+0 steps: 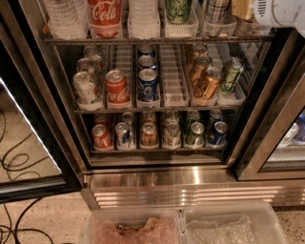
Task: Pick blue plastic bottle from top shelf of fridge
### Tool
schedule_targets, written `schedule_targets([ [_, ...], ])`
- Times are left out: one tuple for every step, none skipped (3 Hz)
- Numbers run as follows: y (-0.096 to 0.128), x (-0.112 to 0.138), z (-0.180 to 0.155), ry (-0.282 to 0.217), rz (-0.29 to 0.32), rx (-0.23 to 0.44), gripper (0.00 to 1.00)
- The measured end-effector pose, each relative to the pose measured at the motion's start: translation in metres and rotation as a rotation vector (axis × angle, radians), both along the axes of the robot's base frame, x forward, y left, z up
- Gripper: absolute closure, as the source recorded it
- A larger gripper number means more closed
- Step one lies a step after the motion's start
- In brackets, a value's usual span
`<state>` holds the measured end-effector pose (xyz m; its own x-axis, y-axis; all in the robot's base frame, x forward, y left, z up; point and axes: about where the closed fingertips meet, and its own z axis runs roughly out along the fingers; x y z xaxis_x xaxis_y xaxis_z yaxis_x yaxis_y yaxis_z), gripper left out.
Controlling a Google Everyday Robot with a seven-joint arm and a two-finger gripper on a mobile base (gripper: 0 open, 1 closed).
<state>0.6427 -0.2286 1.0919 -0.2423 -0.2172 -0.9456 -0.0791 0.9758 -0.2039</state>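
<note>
An open fridge [190, 178] fills the view, its door swung out to the left and its ribbed steel base catching the light. On the top shelf [157, 41], white lane trays hold a row of tall bottles cut off by the upper edge. From left to right these are a clear bottle [64, 16], a red Coca-Cola bottle [104, 14], another clear bottle [143, 14], a green-labelled bottle [178, 9] and the blue plastic bottle [218, 9]. Only the blue plastic bottle's silver-grey and dark banded lower body shows; it stands upright in the fifth lane.

The robot's pincer [281, 12] shows only as a white housing with a small vent and a yellowish part at the top right corner, level with the top shelf's right end. Whether it is spread or pressed together cannot be told. The blue plastic bottle stands near it on the left, not touching it.

Below, the middle rack carries a red can [116, 86], a blue can [148, 83], gold cans [205, 81] and a green can [231, 74]. The lowest rack holds a row of smaller cans [157, 133]. Dark cables [14, 162] trail over the floor at left, and two clear plastic bins [228, 228] sit at the bottom edge.
</note>
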Motion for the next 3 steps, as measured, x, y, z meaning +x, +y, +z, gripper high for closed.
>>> schedule_targets([
  [0.0004,0.0006,0.0002,0.0,0.001,-0.001,0.31],
  [0.0004,0.0046,0.0002,0.005,0.001,-0.006,0.27],
  [0.0005,0.0047,0.0002,0.005,0.001,-0.006,0.22],
])
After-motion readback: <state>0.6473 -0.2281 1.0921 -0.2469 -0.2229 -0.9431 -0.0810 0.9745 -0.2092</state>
